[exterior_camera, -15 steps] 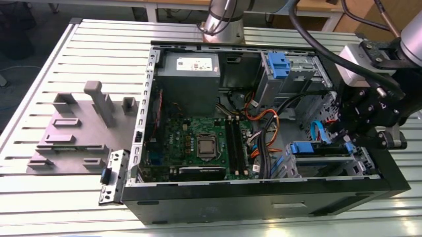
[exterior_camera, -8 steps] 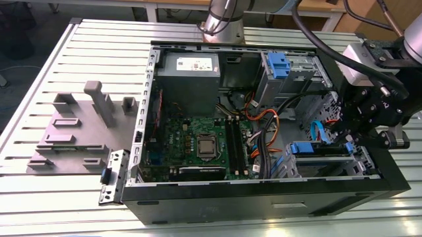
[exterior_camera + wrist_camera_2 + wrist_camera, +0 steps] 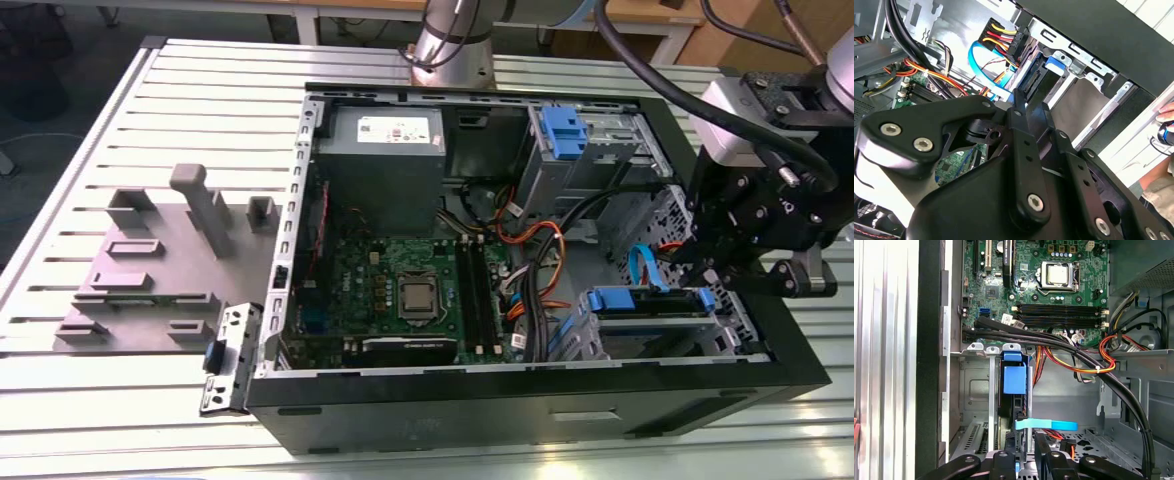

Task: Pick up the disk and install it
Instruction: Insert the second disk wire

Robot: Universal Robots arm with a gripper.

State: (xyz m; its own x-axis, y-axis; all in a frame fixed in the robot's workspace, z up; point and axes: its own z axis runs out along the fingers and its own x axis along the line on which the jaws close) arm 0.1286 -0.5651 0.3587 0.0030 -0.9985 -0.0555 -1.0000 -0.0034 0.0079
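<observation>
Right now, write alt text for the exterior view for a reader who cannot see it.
A black gripper hangs over the drive cage at the exterior view's right of an open computer case, close to the blue-tabbed disk in the cage. A motherboard lies mid-case, and a grey plastic stand sits on the slatted table to the left.

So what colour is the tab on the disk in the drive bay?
Blue, clearest on the disk in the first wrist view.

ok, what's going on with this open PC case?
A robot arm's black gripper hangs inside the open black computer case, right at the flat silver hard disk with the blue plastic bracket. The disk lies in the metal drive cage on the exterior view's right. It is not gripped.
</observation>
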